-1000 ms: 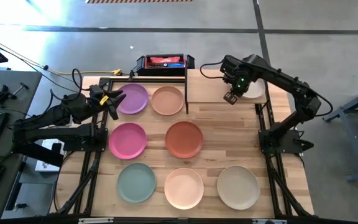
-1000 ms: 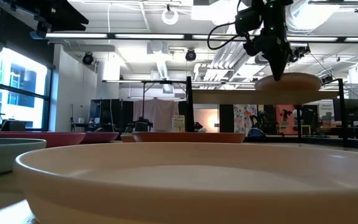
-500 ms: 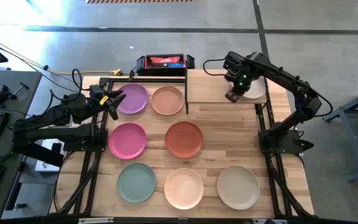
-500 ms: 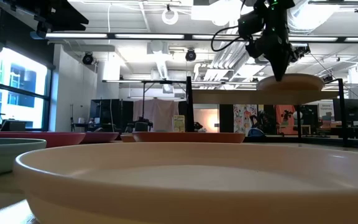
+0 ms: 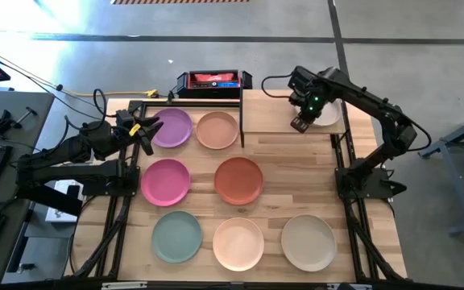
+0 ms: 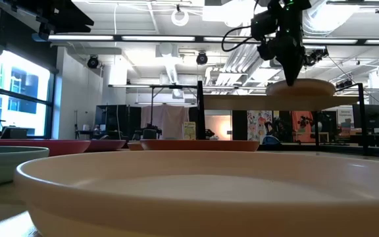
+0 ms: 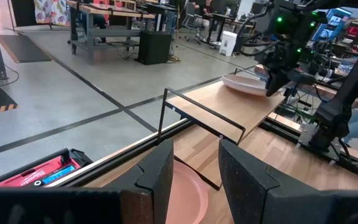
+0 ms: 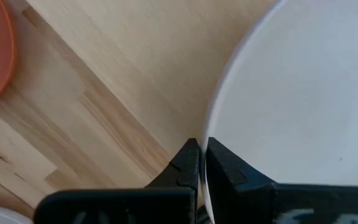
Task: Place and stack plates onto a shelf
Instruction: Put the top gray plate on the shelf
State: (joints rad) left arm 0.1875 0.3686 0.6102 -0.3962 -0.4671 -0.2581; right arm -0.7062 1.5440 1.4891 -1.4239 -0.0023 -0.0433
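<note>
Right gripper (image 5: 300, 122) is over the shelf (image 5: 272, 121), fingers pinched on the near rim of a pale plate (image 5: 327, 114); the right wrist view shows the two dark fingers (image 8: 188, 163) closed with the plate's edge (image 8: 303, 93) between them. In the low view the plate (image 6: 300, 87) hangs level directly under the gripper (image 6: 288, 78), just above the shelf top (image 6: 242, 103); whether it touches the board cannot be told. Beyond the gripper's side of the shelf, seven more plates lie on the tabletop (image 5: 296, 173): purple plate (image 5: 171, 127) and tan plate (image 5: 217, 130) nearest the shelf, then pink plate (image 5: 165, 181) and terracotta plate (image 5: 238, 180), then teal plate (image 5: 176, 236), peach plate (image 5: 238, 242) and beige plate (image 5: 308, 242) farthest off. Left gripper (image 5: 148, 129) waits at the purple plate's edge, well apart from the shelf, fingers (image 7: 157, 180) parted and holding nothing.
</note>
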